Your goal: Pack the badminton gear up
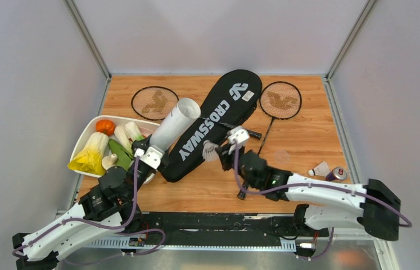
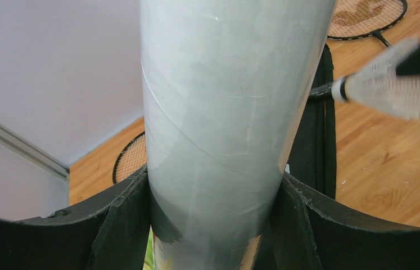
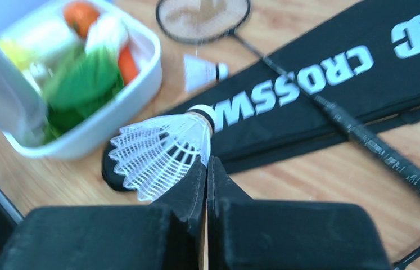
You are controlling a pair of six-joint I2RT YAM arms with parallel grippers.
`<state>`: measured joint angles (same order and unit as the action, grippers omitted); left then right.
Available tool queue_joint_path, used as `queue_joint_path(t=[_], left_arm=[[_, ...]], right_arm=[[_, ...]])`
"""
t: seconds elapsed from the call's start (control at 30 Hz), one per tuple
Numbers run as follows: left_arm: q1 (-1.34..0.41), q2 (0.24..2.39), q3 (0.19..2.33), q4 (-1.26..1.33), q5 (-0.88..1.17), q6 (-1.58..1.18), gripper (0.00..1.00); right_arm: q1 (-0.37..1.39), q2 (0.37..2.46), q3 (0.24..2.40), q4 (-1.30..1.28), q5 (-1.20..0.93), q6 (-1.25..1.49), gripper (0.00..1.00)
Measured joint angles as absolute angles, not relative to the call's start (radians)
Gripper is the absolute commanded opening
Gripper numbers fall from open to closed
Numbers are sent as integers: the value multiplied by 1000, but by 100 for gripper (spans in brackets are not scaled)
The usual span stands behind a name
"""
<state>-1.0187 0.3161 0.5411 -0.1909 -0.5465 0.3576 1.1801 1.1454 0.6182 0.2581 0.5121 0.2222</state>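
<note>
My left gripper point(image 1: 150, 156) point(image 2: 213, 188) is shut on the lower end of the long white tube point(image 1: 176, 121) point(image 2: 224, 107) and holds it tilted, open end up and away. My right gripper point(image 1: 229, 147) point(image 3: 206, 161) is shut on the skirt edge of a white shuttlecock point(image 1: 211, 151) point(image 3: 159, 151), held above the black CROSSWAY bag point(image 1: 218, 118) point(image 3: 320, 84); it shows in the left wrist view point(image 2: 384, 87) right of the tube. A second shuttlecock point(image 3: 202, 72) lies by the bag, a third point(image 1: 320, 169) at the right. Two rackets point(image 1: 154, 102) point(image 1: 279, 100) lie by the bag.
A white tray point(image 1: 86, 132) point(image 3: 112, 121) of toy vegetables stands at the left, close under the tube. A small can point(image 1: 338, 173) lies near the right wall beside the third shuttlecock. A clear round lid point(image 1: 280, 156) lies on the wood. Walls close in on three sides.
</note>
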Motion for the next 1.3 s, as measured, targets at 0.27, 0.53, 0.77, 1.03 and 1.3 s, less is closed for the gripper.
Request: queue_joint_path(t=[0.27,0.53,0.77,1.03,1.3], left_arm=[[-1019,374,536,-198,-505,371,48],[-1019,466,536,-229,-446,378,49],[-1019,479,536,-265,-395,403,49],[-1019,405,536,-273,-311,442,49],[-1019,369,536,-273,-244,483,48]], right_arm=[[772,889,813,-17,146,332,0],[628,845,1113,-207,-189,343,0],[625,882,1260,-342,-428,339,0],[619,941,1291,-477,-599,340,0],[619,948,1291,-527,-702,339,0]])
